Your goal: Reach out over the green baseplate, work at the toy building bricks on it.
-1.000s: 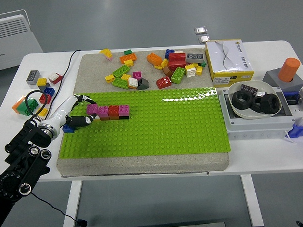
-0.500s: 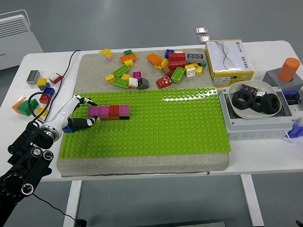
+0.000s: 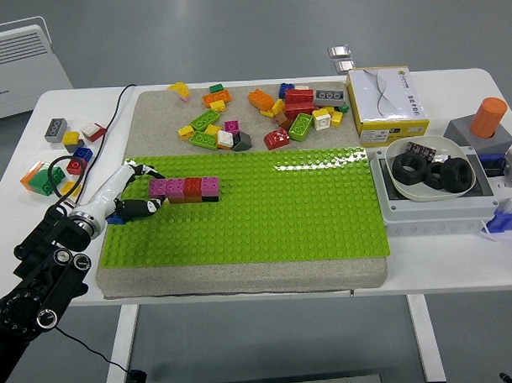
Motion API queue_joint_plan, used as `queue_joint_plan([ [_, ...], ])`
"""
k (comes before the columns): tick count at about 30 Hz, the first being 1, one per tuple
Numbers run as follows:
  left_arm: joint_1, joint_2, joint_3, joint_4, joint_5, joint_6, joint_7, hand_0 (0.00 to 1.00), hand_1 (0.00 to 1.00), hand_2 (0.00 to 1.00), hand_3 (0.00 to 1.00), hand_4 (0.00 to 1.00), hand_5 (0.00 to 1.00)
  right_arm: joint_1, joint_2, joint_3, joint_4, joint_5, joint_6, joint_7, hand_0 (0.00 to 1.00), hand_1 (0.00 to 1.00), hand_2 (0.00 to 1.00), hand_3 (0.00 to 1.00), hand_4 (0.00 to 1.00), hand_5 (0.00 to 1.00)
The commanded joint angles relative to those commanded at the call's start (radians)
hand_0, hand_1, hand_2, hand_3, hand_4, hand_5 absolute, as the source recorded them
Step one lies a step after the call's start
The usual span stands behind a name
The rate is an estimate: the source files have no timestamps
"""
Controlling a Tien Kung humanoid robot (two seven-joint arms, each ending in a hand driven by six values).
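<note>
The left hand (image 3: 132,196) reaches over the green baseplate's (image 3: 265,216) nine o'clock edge, fingers loosely curled, touching the brick row (image 3: 184,189) at its pink end, gripping nothing. Best to press straight down, keeping the row square on the studs.

The baseplate (image 3: 265,216) lies on the near half of a mat (image 3: 152,115) on the table (image 3: 460,260), with a short row of joined bricks (image 3: 185,189) standing on its left part. Loose bricks (image 3: 262,116) lie scattered on the mat behind the baseplate, and a few more bricks (image 3: 61,156) sit on the table to its left. Right of the baseplate a bowl (image 3: 430,175) rests on a box (image 3: 433,215), with a carton (image 3: 387,104) behind it.
</note>
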Motion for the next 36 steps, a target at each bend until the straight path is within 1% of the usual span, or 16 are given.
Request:
queue_joint_plan([
  [10,0.000,0.001,-0.001,0.002,0.000,0.000,0.001,0.939,0.927,0.914,0.605,0.580,0.087,0.001,0.000,0.000,0.000,-0.001,0.000,0.000,0.519,0.617,0.734,0.815,0.911,0.998],
  [11,-0.001,0.001,-0.001,0.002,0.000,0.000,0.001,0.938,0.927,0.913,0.622,0.587,0.088,0.001,0.000,0.000,0.000,-0.001,0.000,0.000,0.519,0.617,0.734,0.815,0.911,0.998],
  [16,-0.001,0.001,0.001,0.003,-0.001,0.003,0.000,0.938,0.927,0.913,0.622,0.587,0.088,0.002,0.000,0.002,0.000,-0.003,0.000,0.000,0.519,0.617,0.734,0.815,0.911,0.998],
  [17,-0.001,0.001,0.001,0.003,-0.001,0.004,0.000,0.939,0.927,0.913,0.640,0.595,0.090,0.002,0.000,0.002,0.000,-0.004,0.000,0.000,0.519,0.616,0.734,0.814,0.910,0.998],
  [36,-0.006,-0.001,0.004,0.010,-0.007,0.001,0.005,0.937,0.927,0.915,0.658,0.612,0.089,0.003,0.000,0.005,0.000,-0.007,0.001,0.001,0.519,0.614,0.732,0.813,0.909,0.998],
])
